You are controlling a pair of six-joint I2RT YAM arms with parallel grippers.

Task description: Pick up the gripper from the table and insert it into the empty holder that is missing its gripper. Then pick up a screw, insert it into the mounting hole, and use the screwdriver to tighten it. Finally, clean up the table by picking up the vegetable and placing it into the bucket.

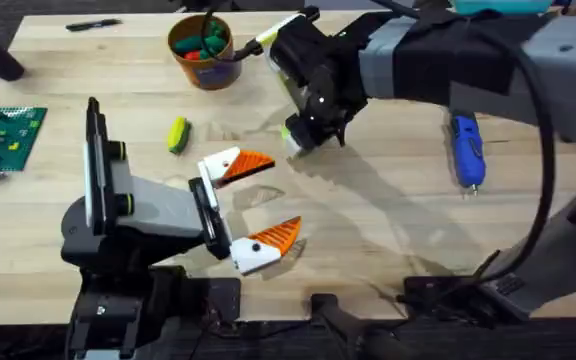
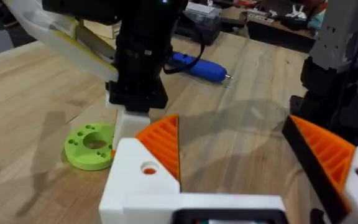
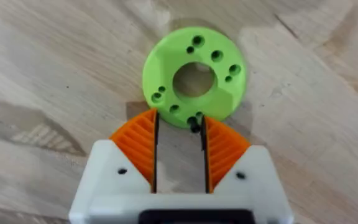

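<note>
My left gripper (image 1: 280,195) rests open near the table's (image 1: 388,230) front, and both white holders carry an orange ribbed gripper pad (image 2: 164,144). One holder (image 2: 138,180) shows a round mounting hole (image 2: 148,168) with orange behind it. My right gripper (image 3: 179,118) hangs over a green round disc (image 3: 194,74) with holes, its pads a narrow gap apart. A small dark screw (image 3: 194,123) sits at the disc's edge between the tips. The blue screwdriver (image 1: 466,150) lies at the right. The yellow-green vegetable (image 1: 177,133) lies below the orange bucket (image 1: 203,52).
The bucket holds green and red toy vegetables. A green studded baseplate (image 1: 3,135) sits at the left edge and a black pen (image 1: 93,25) at the back left. The right arm (image 1: 448,50) stretches across the back right.
</note>
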